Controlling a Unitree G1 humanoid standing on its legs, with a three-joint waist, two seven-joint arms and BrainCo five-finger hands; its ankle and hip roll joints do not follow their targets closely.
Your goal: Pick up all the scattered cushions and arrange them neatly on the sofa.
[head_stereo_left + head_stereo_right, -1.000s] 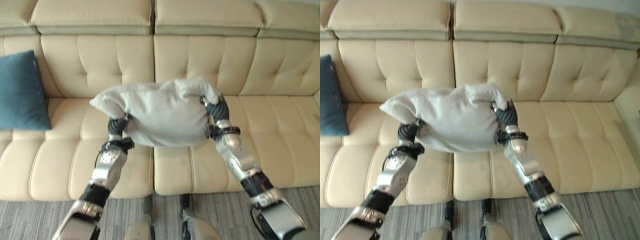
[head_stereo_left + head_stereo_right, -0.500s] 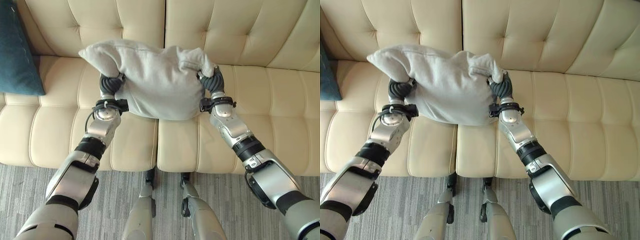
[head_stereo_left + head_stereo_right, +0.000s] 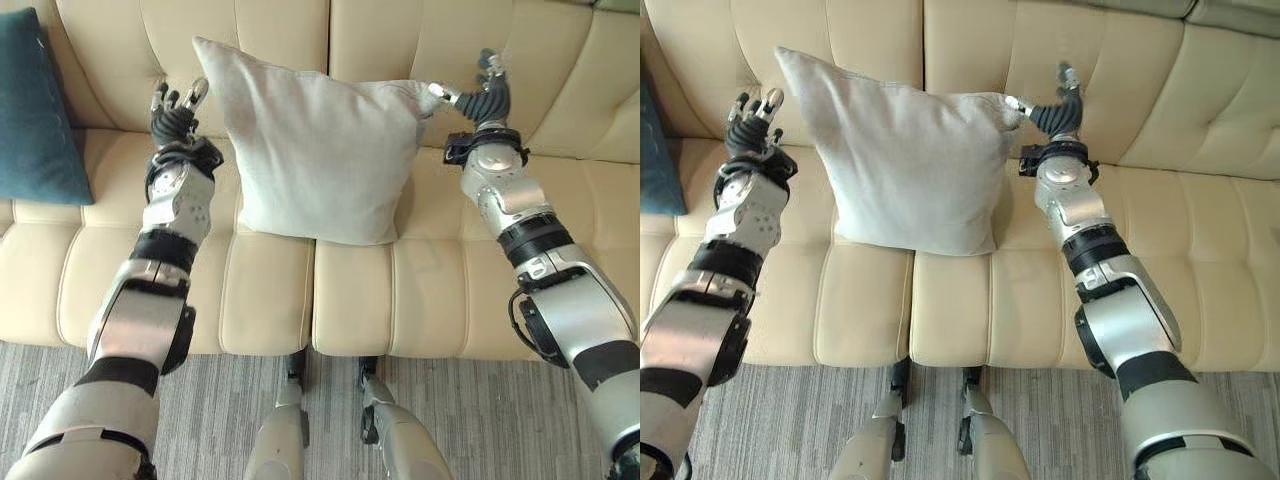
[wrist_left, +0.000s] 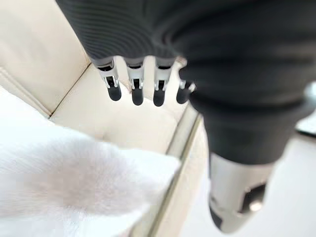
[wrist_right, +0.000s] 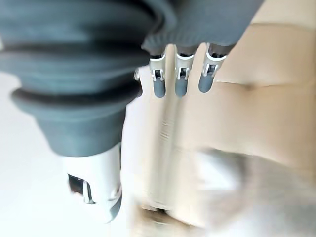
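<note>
Against the backrest of the cream sofa (image 3: 350, 300), straddling its middle seam, a pale grey cushion (image 3: 315, 155) stands upright. Left hand (image 3: 172, 112) and right hand (image 3: 484, 92) flank its upper corners, fingers straight and spread, holding nothing (each wrist view shows dark fingertips over upholstery, the pale cushion beside them). The left eye view shows much more of a dark teal cushion (image 3: 40, 110) at the far left.

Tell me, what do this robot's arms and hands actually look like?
Each arm is silver-grey metal in rounded segments with black bands at the joints. The left robot hand and right robot hand have dark ribbed covers over wrist and back, and silver fingers ending in dark tips.
</note>
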